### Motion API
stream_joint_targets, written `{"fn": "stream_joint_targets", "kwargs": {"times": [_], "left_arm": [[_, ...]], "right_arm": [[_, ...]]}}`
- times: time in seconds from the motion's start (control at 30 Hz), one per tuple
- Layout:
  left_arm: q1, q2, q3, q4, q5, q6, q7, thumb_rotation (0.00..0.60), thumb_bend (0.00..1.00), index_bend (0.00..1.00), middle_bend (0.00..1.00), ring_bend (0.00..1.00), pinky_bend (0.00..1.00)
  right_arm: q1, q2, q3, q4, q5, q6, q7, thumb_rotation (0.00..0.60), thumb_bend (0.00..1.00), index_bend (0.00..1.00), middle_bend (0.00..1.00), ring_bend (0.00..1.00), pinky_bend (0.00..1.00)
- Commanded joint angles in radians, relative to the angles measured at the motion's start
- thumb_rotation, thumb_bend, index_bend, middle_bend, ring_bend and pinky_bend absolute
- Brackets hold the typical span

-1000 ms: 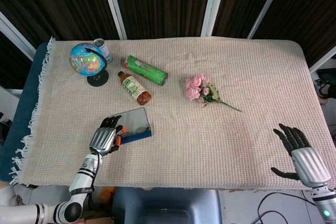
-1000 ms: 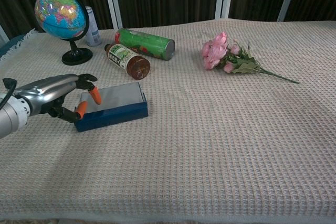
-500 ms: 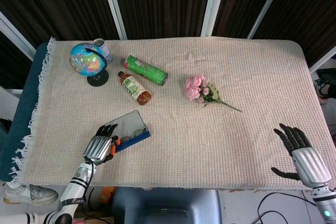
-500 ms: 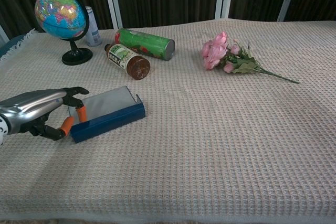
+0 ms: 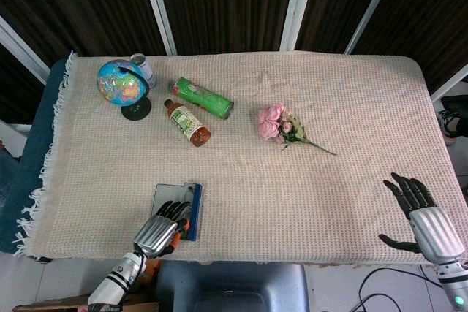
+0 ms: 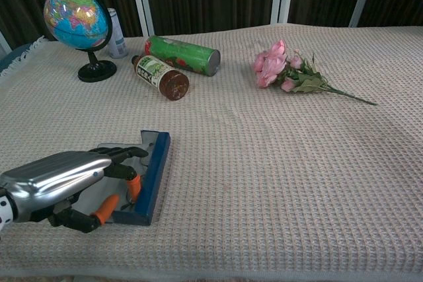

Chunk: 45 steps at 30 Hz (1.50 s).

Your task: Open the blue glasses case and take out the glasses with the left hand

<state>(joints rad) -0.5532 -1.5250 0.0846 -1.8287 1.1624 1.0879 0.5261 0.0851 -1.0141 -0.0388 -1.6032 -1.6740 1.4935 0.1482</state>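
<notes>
one flat blue glasses case (image 6: 151, 177) with grey top is pushed round by left hand (image 6: 69, 186) | woven beige tablecloth (image 5: 329, 93) | right hand (image 5: 424, 217) is held spread, empty

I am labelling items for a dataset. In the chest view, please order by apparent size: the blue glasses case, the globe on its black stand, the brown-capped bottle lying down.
1. Blue glasses case, though it lies nearest the camera.
2. Globe on black stand.
3. Brown-capped bottle.

Overhead head view; low chest view
</notes>
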Motion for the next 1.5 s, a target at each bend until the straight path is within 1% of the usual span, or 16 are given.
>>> {"fn": "stream_joint_targets", "kwargs": {"times": [0.03, 0.43, 0.7, 0.87, 0.97, 1.17, 1.27, 1.4, 1.5], "left_arm": [[-0.003, -0.02, -0.002, 0.002, 0.016, -0.007, 0.003, 0.6, 0.64, 0.36, 0.0, 0.0, 0.0], [-0.019, -0.105, -0.039, 0.031, 0.043, -0.027, 0.002, 0.6, 0.65, 0.34, 0.0, 0.0, 0.0], [-0.034, -0.186, -0.065, 0.104, 0.045, -0.029, 0.046, 0.6, 0.65, 0.31, 0.0, 0.0, 0.0], [-0.044, -0.235, -0.083, 0.154, 0.088, -0.007, 0.06, 0.6, 0.65, 0.29, 0.0, 0.0, 0.0], [-0.049, -0.261, -0.099, 0.181, 0.079, -0.011, 0.062, 0.6, 0.65, 0.27, 0.0, 0.0, 0.0], [-0.068, -0.314, -0.152, 0.264, 0.037, -0.019, 0.078, 0.6, 0.64, 0.22, 0.0, 0.0, 0.0], [-0.075, -0.33, -0.17, 0.286, 0.027, -0.021, 0.074, 0.6, 0.63, 0.19, 0.0, 0.0, 0.0], [-0.083, -0.347, -0.195, 0.317, 0.033, -0.008, 0.061, 0.6, 0.63, 0.19, 0.0, 0.0, 0.0], [-0.089, -0.355, -0.216, 0.341, 0.014, -0.009, 0.06, 0.6, 0.63, 0.19, 0.0, 0.0, 0.0]], "right_arm": [[-0.003, 0.003, -0.002, 0.004, -0.005, 0.007, 0.011, 0.6, 0.02, 0.0, 0.0, 0.0, 0.0], [-0.012, 0.014, -0.001, 0.012, -0.007, 0.028, 0.043, 0.6, 0.02, 0.0, 0.0, 0.0, 0.0], [-0.017, 0.016, -0.001, 0.017, -0.009, 0.036, 0.057, 0.6, 0.02, 0.0, 0.0, 0.0, 0.0], [-0.018, 0.018, 0.002, 0.016, -0.002, 0.036, 0.059, 0.6, 0.01, 0.0, 0.0, 0.0, 0.0], [-0.018, 0.019, 0.002, 0.017, 0.0, 0.034, 0.061, 0.6, 0.02, 0.0, 0.0, 0.0, 0.0], [-0.022, 0.022, 0.005, 0.018, 0.004, 0.039, 0.07, 0.6, 0.02, 0.0, 0.0, 0.0, 0.0], [-0.022, 0.023, 0.005, 0.02, 0.005, 0.04, 0.073, 0.6, 0.02, 0.0, 0.0, 0.0, 0.0], [-0.022, 0.023, 0.007, 0.021, 0.007, 0.039, 0.073, 0.6, 0.02, 0.0, 0.0, 0.0, 0.0], [-0.022, 0.022, 0.008, 0.021, 0.008, 0.038, 0.072, 0.6, 0.02, 0.0, 0.0, 0.0, 0.0]]}}
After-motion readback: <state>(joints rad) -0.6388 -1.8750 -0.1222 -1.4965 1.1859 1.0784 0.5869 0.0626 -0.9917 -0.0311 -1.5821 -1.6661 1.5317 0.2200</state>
